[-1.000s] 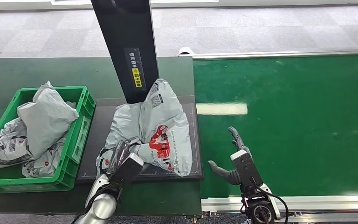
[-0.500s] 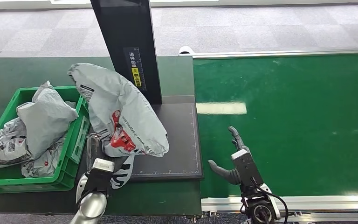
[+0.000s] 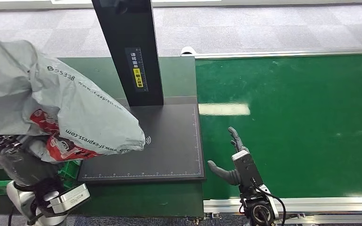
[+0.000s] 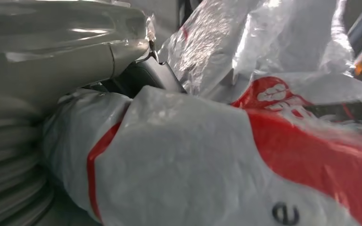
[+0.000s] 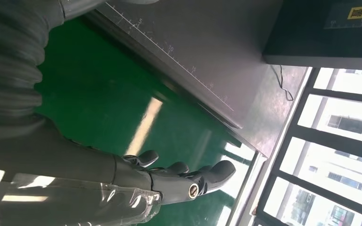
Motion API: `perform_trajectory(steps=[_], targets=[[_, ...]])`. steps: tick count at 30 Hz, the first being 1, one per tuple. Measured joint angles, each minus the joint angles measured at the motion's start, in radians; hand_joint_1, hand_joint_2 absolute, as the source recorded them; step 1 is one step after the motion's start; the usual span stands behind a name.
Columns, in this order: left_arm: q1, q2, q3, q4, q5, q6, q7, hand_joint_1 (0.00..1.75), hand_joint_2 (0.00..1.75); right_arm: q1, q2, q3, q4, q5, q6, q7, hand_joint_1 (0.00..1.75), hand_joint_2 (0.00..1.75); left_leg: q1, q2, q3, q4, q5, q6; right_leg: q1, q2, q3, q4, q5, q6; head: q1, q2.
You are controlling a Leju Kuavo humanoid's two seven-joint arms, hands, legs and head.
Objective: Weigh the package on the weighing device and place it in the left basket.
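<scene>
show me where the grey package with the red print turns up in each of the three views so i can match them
Head view: the package is lifted at the far left, above the left hand, overhanging the scale platform's left part.
Left wrist view: the package sits right up against the camera, red band across it.
Right wrist view: the package is not clearly in it.
Shared landmark: the dark ruled scale platform, seen from head and right wrist.
</scene>
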Motion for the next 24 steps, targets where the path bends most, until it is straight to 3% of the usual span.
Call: perform_trajectory(steps=[8, 14, 19, 24], targets=[[-0.014, 0.0, 0.071, -0.08, -0.06, 0.0, 0.0, 1.75, 1.75, -0.002, -0.005, 0.008, 0.018, -0.001, -0.004, -0.001, 0.0, 1.75, 0.0, 0.0, 0.0, 0.0, 0.0, 0.0, 0.0, 0.0, 0.0, 0.0, 0.0, 0.0, 0.0, 0.0], [-0.089, -0.001, 0.191, 0.017, -0.235, -0.001, 0.033, 1.75, 1.75, 0.004, -0.007, 0.007, 0.017, 0.002, -0.011, 0.0, 0.0, 1.75, 0.0, 0.0, 0.001, 0.0, 0.0, 0.0, 0.0, 0.0, 0.0, 0.0, 0.0, 0.0, 0.0, 0.0], [-0.16, 0.061, 0.21, 0.2, -0.318, -0.075, 0.374, 1.75, 1.75, 0.007, -0.01, 0.004, 0.007, 0.009, -0.011, 0.003, 0.0, 1.75, 0.0, 0.002, 0.002, 0.0, 0.0, 0.0, 0.0, 0.001, 0.0, 0.0, 0.0, 0.0, 0.0, 0.0], [-0.211, 0.144, 0.231, 0.384, -0.339, -0.346, 0.683, 1.75, 1.75, 0.003, -0.011, 0.002, 0.003, 0.023, 0.001, 0.017, 0.0, 1.75, 0.0, 0.004, 0.002, 0.0, 0.0, -0.001, 0.0, 0.004, 0.0, 0.001, 0.0, 0.0, 0.0, 0.0]])
